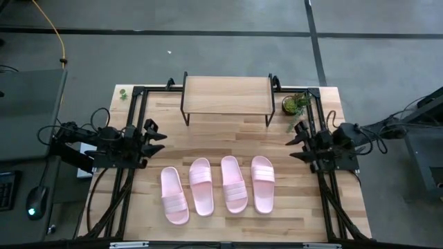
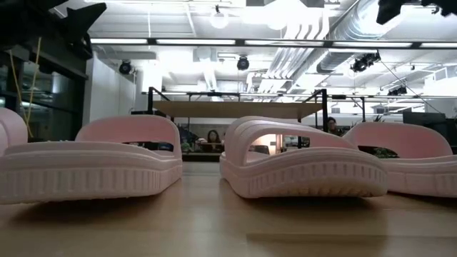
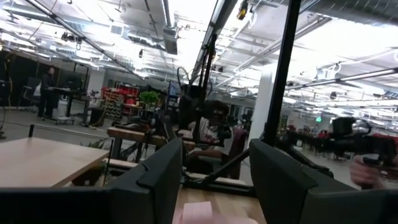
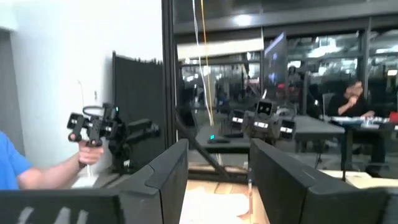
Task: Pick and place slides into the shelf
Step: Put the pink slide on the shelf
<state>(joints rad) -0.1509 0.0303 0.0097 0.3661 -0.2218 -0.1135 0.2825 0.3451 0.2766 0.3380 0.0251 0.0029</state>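
You have 4 slides (image 1: 217, 186) lying in a row before the shelf (image 1: 226, 95); your left gripper (image 1: 154, 135) and right gripper (image 1: 296, 145) hover released, grasping nothing.

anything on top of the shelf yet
No, the shelf top is bare from above; all four slides sit on the table. The space under its plank is hidden.

In the low view, the outermost slides (image 2: 14, 153) (far left and right) are cut off by the edges; shelf (image 2: 235, 109) legs show behind the inner two.
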